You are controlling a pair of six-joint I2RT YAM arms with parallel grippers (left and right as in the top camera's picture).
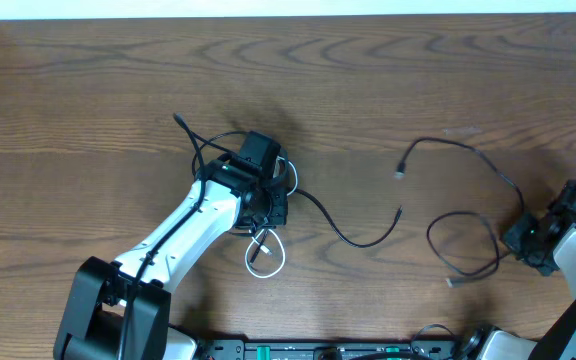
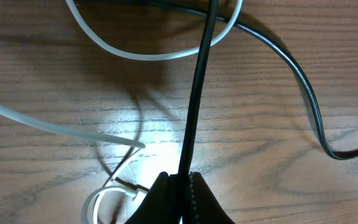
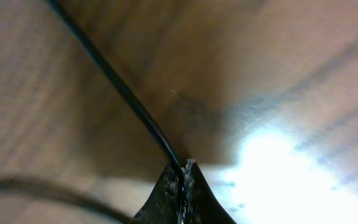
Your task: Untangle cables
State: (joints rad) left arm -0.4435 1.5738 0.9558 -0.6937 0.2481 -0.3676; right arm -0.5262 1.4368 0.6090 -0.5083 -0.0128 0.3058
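Left claw pinches black cable running fwd; right claw, cord slanting up-left.

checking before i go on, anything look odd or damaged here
Nothing damaged. Only the tangle: the white cable loops across the black cable pinched in the left gripper. The right gripper pinches a second black cable, lying apart.

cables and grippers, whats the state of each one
left gripper: shut on the left black cable
right gripper: shut on the right black cable
left black cable: pinched, crossing the white cable
white cable: looped, tangled with the left black cable
right black cable: pinched, loosely looped, apart from the tangle
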